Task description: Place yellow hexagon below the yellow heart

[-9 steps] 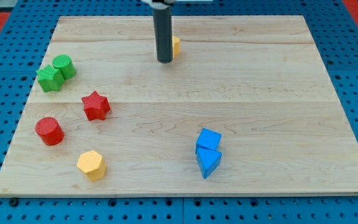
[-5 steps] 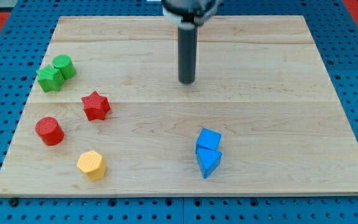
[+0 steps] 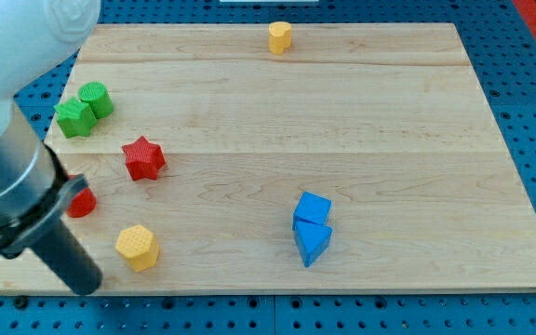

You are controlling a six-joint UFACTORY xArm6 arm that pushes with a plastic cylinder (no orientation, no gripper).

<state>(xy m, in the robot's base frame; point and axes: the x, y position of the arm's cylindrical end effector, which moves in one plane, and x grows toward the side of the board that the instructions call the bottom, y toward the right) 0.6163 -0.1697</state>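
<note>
The yellow hexagon (image 3: 138, 247) lies near the board's bottom left. The yellow heart (image 3: 280, 37) lies far from it, at the top edge just right of the middle. My tip (image 3: 81, 287) rests at the board's bottom left corner, a short way to the left of and slightly below the yellow hexagon, not touching it. The arm's large body fills the view's left side above the rod.
A red star (image 3: 143, 157) lies above the hexagon. A red cylinder (image 3: 83, 202) is half hidden behind the arm. A green star (image 3: 73, 118) and a green cylinder (image 3: 95, 98) touch at the upper left. Two blue blocks (image 3: 313, 226) touch at the lower right of middle.
My tip has swept from the top middle down to the bottom left corner. The yellow heart now lies higher and a little further right, at the top edge. The other blocks have not moved.
</note>
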